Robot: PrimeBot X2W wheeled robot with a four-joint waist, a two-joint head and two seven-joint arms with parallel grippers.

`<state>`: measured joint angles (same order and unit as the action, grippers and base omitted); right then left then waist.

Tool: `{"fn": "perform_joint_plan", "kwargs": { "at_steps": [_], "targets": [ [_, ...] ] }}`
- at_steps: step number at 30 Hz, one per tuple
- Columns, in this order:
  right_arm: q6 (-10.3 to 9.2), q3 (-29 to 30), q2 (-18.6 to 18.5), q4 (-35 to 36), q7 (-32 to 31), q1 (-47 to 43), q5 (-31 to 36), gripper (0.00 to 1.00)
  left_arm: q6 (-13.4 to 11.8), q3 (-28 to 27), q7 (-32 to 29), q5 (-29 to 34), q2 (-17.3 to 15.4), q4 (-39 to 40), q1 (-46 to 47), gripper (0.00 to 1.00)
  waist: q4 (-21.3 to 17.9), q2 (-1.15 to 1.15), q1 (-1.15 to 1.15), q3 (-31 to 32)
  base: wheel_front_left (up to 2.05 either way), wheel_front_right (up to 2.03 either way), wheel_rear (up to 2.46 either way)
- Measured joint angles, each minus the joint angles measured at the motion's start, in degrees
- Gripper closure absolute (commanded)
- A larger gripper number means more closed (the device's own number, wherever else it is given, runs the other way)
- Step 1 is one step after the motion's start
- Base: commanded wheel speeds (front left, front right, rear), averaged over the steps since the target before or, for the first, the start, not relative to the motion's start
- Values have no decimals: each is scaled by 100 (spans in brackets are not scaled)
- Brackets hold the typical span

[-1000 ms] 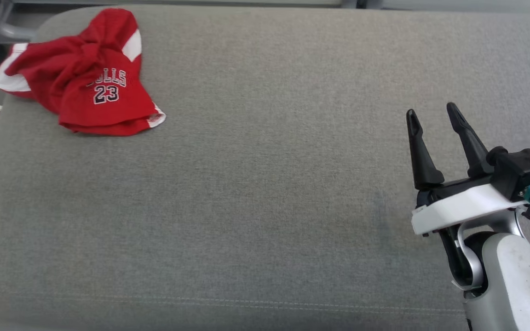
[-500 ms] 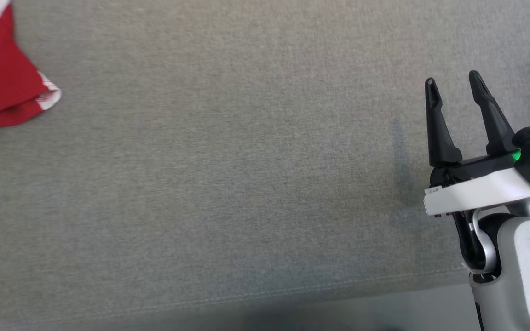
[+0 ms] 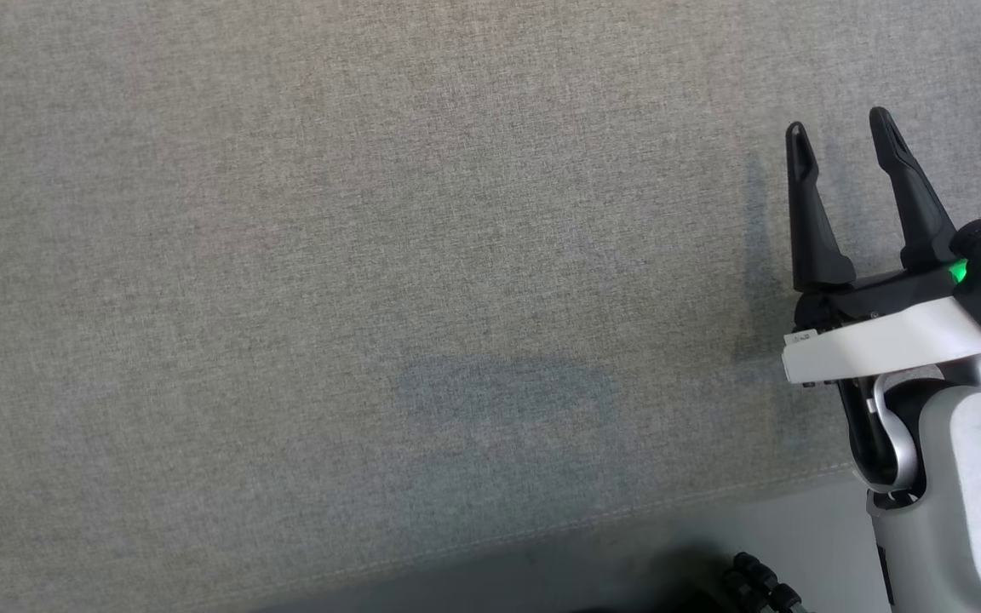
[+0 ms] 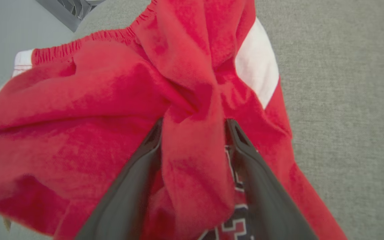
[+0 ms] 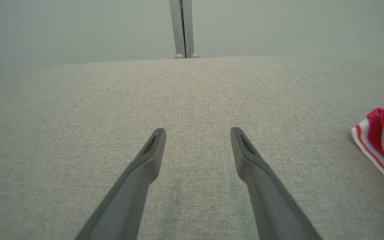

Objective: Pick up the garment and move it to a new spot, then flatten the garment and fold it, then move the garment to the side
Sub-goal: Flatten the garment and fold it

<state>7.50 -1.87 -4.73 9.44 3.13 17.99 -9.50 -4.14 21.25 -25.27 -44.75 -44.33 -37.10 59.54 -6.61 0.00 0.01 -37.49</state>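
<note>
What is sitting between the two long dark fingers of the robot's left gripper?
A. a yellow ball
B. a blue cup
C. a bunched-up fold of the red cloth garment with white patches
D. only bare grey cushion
C: in the left wrist view a raised fold of the red cloth garment with white patches lies between the fingers of the left gripper, which stand wide apart.

No text is legible. Between the left tool's [image 4: 195, 123] fingers [image 4: 135, 180] the red garment [image 4: 185, 83] bears a cut-off, white-edged dark print [image 4: 232, 226]; the right tool's [image 3: 837, 120] bracket label [image 3: 801, 338] is too small.
</note>
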Motion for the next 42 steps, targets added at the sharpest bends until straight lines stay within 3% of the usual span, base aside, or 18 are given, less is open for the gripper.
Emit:
{"fn": "perform_joint_plan", "kwargs": {
  "at_steps": [1,2,3,4,12,24,30,37,42],
  "targets": [
    [0,2,0,-13,2,0,1,0,-2,16,15,19,-15,-27,-1,42,-13,0,0,-9,0,0,0],
    [0,7,0,-29,8,1,5,0,-10,34,37,54,-22,-52,-2,51,-15,0,0,-7,0,0,0],
    [0,8,0,-46,10,5,7,0,-16,49,77,76,-33,-71,-7,79,-14,0,0,4,0,0,0],
    [0,7,0,-66,18,10,10,0,-21,73,153,136,-54,-88,-15,99,-11,0,0,21,0,0,0],
    [0,37,0,-259,104,31,19,0,132,203,1099,512,-129,-152,-4,100,13,0,0,307,0,0,0],
    [0,53,45,-700,192,-285,-5,0,1076,1143,1120,709,477,407,314,100,50,0,-1,1407,0,0,0],
    [0,53,73,-765,144,-612,-19,0,1145,1871,1037,369,641,1280,211,100,30,0,-2,2031,0,0,0],
    [0,-23,107,-736,64,-923,-48,0,1154,3051,920,-278,570,2587,-27,100,-111,0,-2,2630,0,0,0],
    [0,-68,122,-710,41,-976,-52,0,1154,3522,957,-523,563,2943,-28,100,-315,0,-2,2780,0,0,0]
  ]
}}
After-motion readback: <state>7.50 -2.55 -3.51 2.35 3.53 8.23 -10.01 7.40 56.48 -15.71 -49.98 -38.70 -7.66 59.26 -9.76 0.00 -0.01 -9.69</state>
